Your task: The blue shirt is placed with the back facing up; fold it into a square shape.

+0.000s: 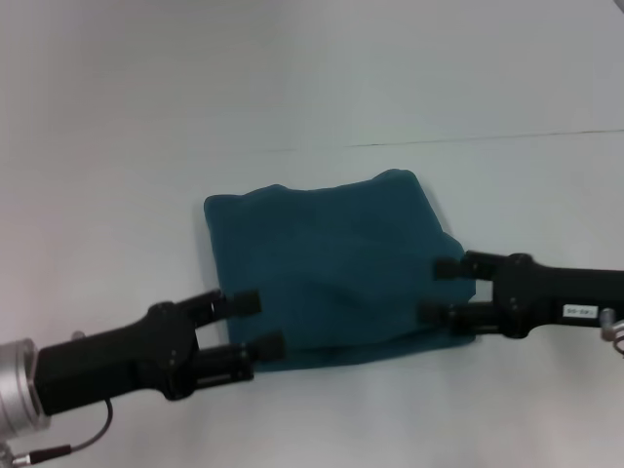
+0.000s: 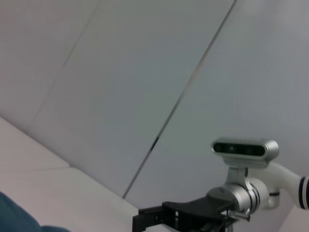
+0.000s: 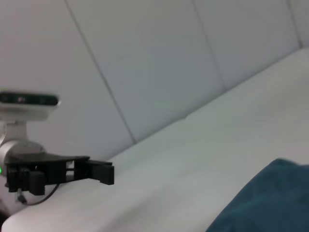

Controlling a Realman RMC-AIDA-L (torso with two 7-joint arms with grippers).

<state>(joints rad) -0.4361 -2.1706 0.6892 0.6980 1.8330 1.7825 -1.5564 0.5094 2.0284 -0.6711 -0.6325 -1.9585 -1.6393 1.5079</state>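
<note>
The blue shirt lies folded into a rough square on the white table, plain side up. My left gripper is at its near left corner, open, with its fingertips over the cloth's edge. At the shirt's right edge my right gripper is also open, its fingertips above the cloth. In the left wrist view a corner of the blue shirt shows, with the right gripper farther off. The right wrist view shows the blue shirt and the left gripper beyond it.
The white table stretches all around the shirt, and a thin seam runs across its far side. Pale wall panels stand behind the table.
</note>
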